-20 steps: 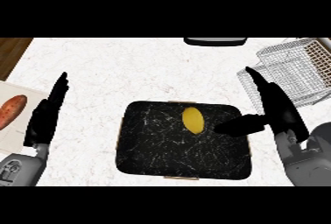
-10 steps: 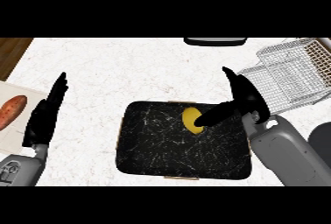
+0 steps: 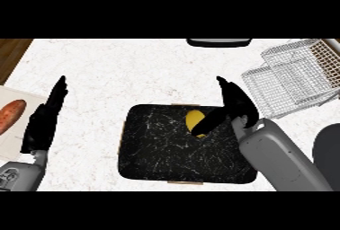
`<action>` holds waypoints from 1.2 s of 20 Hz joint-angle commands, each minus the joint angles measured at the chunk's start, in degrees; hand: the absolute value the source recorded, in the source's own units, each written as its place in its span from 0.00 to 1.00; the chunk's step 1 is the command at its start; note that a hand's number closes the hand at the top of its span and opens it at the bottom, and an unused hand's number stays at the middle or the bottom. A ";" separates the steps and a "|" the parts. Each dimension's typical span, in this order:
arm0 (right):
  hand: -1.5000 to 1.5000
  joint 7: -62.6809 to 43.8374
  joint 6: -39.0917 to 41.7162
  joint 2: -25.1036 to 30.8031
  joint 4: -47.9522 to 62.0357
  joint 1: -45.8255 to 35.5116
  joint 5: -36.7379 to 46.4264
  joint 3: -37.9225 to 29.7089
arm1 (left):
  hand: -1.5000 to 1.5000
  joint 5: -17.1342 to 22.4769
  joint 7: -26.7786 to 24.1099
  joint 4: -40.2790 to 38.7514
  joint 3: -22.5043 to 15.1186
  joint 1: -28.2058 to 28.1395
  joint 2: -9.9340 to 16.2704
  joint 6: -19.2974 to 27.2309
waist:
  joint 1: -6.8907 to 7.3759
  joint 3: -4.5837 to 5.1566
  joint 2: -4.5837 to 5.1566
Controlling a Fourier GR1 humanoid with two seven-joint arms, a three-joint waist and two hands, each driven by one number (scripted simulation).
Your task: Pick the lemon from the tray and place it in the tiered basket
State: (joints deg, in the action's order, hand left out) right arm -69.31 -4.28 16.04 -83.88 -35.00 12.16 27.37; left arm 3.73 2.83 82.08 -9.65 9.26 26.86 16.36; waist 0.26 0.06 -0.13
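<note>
The right hand [image 3: 234, 106] hangs over the upper right part of the black tray [image 3: 159, 157], thumb reaching across the lemon [image 3: 193, 119] and fingers straight beyond it; it is not closed round the fruit. The lemon lies in the tray near its top edge, half covered by the thumb. Just right of the hand stands the wire tiered basket [image 3: 292, 76], close to the counter's right edge. A dark object [image 3: 219, 42] sits at the far edge. White counter [image 3: 133, 72] lies bare between tray and far edge. The left hand [image 3: 45, 119] rests with straight fingers at the left, beside a board [image 3: 8, 96] carrying a reddish sweet potato [image 3: 9, 115].
</note>
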 commanded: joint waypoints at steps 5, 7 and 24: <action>0.00 -12.70 3.40 -3.15 3.31 -3.49 4.94 1.81 | 0.50 -1.04 3.19 1.14 0.27 1.61 -1.24 -0.17 | -0.25 -0.01 0.01; 0.00 -11.60 3.86 -2.90 1.64 -1.10 6.21 2.64 | 0.50 -0.59 -1.13 -1.82 1.76 -0.30 -0.93 -1.50 | -0.49 0.01 0.02; 0.00 -13.82 6.48 -9.96 2.95 0.91 12.74 0.09 | 0.50 -3.10 -0.45 -2.15 3.14 1.23 -3.12 -1.94 | -0.63 0.00 -0.02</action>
State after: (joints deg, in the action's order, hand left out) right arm -69.41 -0.26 8.32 -79.73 -32.69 24.20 28.26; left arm 1.41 3.24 81.30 -6.72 9.88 24.89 14.01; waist -0.17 0.04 -0.14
